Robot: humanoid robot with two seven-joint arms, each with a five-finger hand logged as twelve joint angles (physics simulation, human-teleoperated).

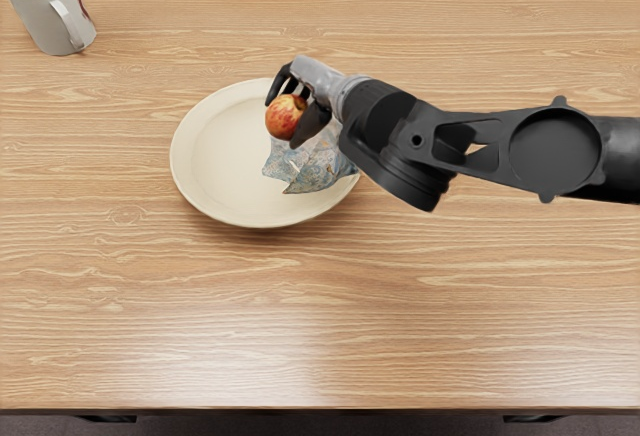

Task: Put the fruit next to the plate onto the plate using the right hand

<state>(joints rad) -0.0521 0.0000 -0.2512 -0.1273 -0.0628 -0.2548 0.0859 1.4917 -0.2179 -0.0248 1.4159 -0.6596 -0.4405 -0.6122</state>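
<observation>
A pale wooden surface (320,306) fills nearly the whole view, its grain running left to right, with a thin dark strip below its near edge and a grey band beyond its far edge. In the far left corner stands a grey mug (48,8), upright, handle turned toward the viewer and to the right, well apart from everything else.

Near the middle sits a cream plate (215,161), round and shallow. On its right half lies a crumpled grey-blue wad (310,166), reaching to the plate's right rim; what it is made of cannot be told.

The black arm (500,151) comes in from the right edge and stretches leftward above the surface, its thick wrist joint covering the plate's right rim and part of the wad. The right robot hand (300,96) is over the far right part of the plate, fingers (281,80) curled down around a red and yellow apple (285,116), which it grips from above and from the right. The apple hangs over the plate's inner basin, in front of the wad's far left part in the picture. One dark fingertip meets the wad's upper edge in the picture; whether they touch cannot be told. The plate's left half is bare.
</observation>
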